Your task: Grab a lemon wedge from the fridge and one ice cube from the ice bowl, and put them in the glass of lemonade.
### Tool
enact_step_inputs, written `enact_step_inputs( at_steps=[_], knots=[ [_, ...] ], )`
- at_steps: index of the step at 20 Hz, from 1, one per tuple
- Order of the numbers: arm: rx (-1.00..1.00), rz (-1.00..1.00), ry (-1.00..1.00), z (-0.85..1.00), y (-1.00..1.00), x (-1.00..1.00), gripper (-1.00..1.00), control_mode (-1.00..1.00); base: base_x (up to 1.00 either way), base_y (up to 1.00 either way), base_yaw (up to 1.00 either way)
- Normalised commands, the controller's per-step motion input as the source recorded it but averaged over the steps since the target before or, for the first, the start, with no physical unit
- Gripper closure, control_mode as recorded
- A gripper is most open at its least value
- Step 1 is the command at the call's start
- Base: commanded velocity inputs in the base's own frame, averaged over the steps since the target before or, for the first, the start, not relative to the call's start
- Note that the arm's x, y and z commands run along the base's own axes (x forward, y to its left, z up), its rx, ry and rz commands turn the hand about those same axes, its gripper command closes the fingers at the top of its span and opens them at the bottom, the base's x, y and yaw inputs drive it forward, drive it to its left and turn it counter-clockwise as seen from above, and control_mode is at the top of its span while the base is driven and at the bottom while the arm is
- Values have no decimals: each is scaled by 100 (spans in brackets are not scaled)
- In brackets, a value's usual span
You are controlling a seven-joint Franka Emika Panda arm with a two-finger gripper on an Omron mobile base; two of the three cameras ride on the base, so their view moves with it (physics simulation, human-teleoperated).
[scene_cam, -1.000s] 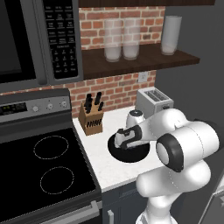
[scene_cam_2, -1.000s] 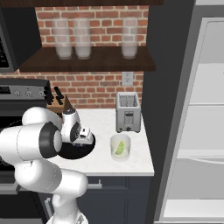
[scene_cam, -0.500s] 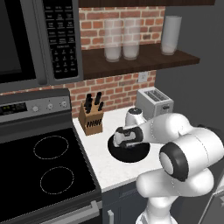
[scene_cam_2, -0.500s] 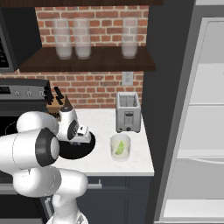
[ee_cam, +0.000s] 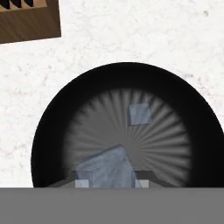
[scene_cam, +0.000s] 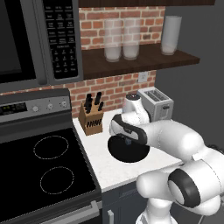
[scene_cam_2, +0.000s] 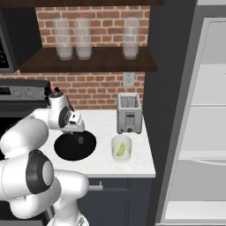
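Hand view looks straight down into the ice bowl on the tabletop: one ice cube sits between the pincer tips — apparently gripped — another ice cube lies apart. A slippery cube could squirt free when lifted toward the glass of lemonade.

I'm seeing a matt black ice bowl with a ribbed grey sheen inside, on a pale speckled stone-look counter. The ice cube in it looks translucent, frosty. Beside the bowl, a brown wooden knife block.
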Motion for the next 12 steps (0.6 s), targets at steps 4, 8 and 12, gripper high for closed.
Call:
enact_step_inputs(
  at_steps=[4,8,12],
  knots=[
    [0,0,-2,47,5,0,100,-100,0,0,0],
    [2,0,-5,18,0,0,100,-100,0,0,0],
    [3,0,-6,9,0,-1,100,-100,0,0,0]
  ],
)
